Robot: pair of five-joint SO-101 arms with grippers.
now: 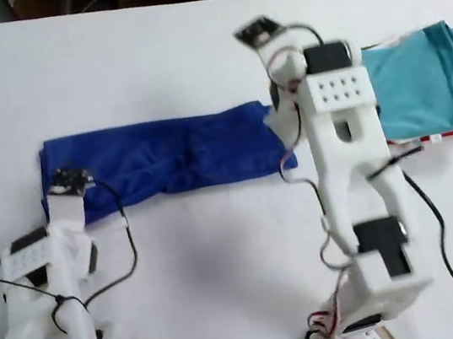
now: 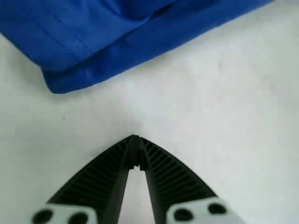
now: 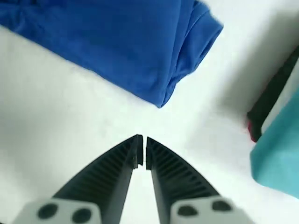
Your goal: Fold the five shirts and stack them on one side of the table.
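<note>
Black and ribbed, my left end effector is pinched closed with its tips touching and nothing between them, poised over bare white worktop. Just ahead of it, not touching, lies a corner of the blue shirt, the hemmed end of its folded layers nearest the tips. My right end effector is closed down to a hairline slit and is likewise holding nothing. The other end of the same blue shirt sits close in front of it, its rolled edge pointing toward the tips with a strip of worktop between. From the high view, I see the blue shirt as one long, narrow folded band lying across the worktop, with one arm at each end. Beyond the right arm, on that side of the worktop, is a stack topped by a teal shirt, which also appears beside the right end effector in its wrist view. A red edge peeks out under the teal, and a dark layer lies in the stack too. My count is one blue shirt, one teal shirt and two end effectors. I cannot tell how many layers sit beneath the teal.
</note>
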